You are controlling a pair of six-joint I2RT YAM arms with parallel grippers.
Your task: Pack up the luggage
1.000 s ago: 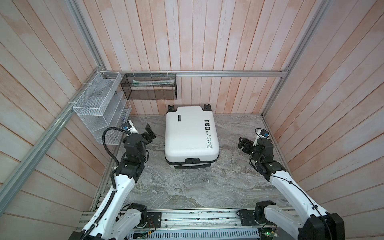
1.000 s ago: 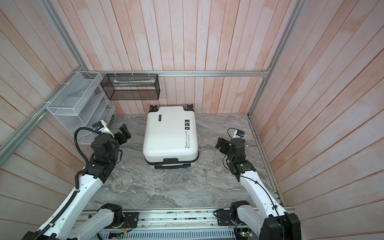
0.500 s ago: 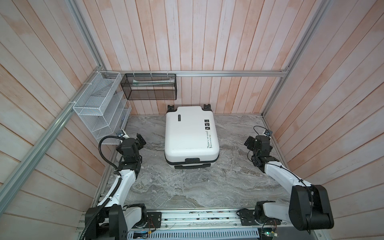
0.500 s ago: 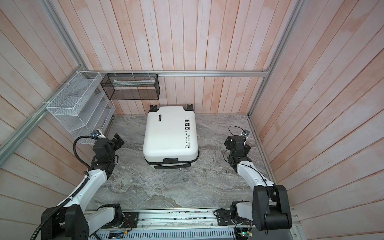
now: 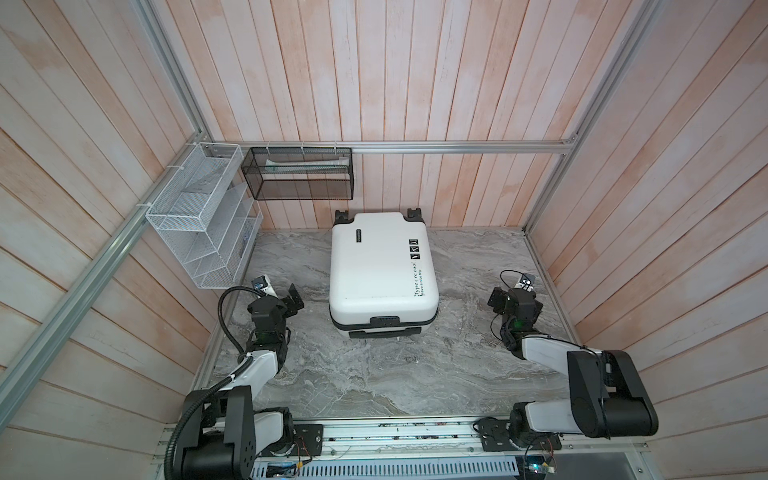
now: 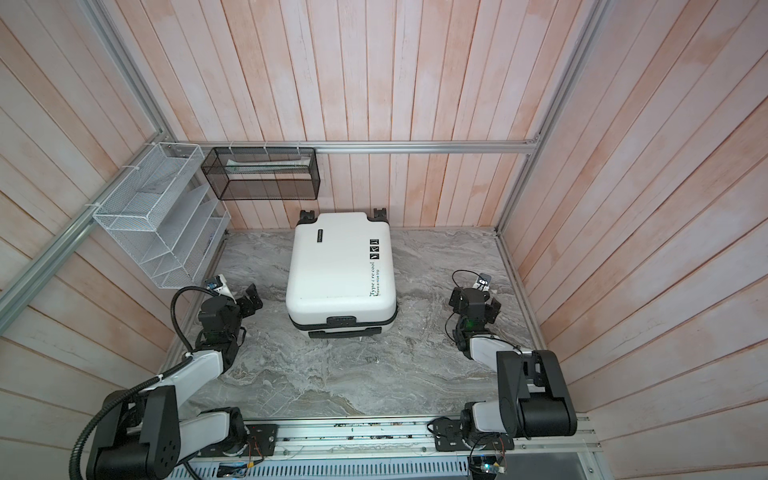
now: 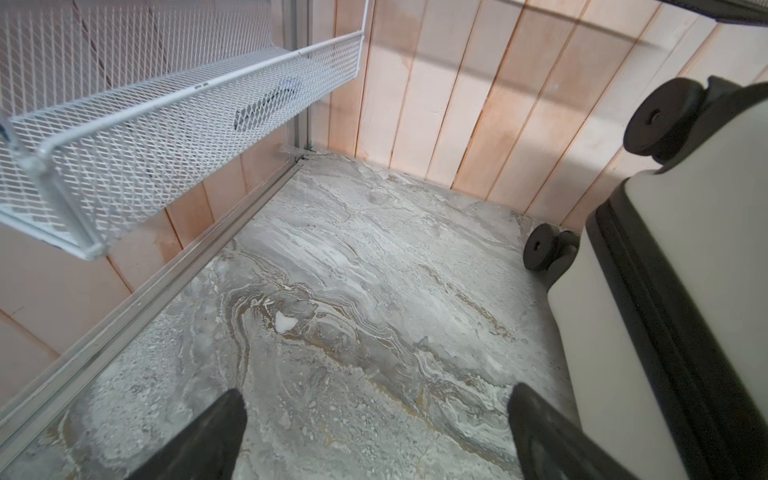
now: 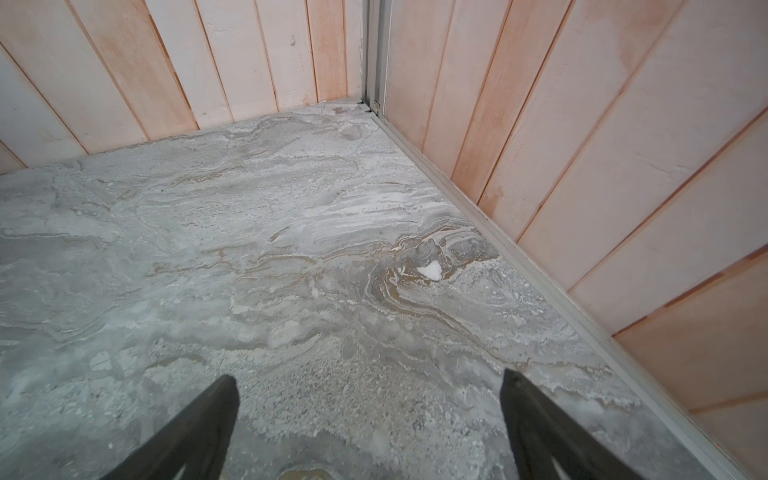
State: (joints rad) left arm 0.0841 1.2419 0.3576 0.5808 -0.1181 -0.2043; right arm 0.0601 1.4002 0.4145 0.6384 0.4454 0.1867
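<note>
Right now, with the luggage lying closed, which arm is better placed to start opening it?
Left, probably. The open left gripper sits close beside the luggage, whose dark seam shows in its wrist view. The open right gripper stands farther off, facing only floor and wall.

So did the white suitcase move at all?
No. The suitcase still lies in the same spot by the back wall, just below the black basket.

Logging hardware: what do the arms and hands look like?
The left arm and right arm share white link shells and black joint housings. A ribbed black hose loops beside the left arm; thin black wire curls over the right wrist. The left hand and right hand have black tapered fingers.
</note>
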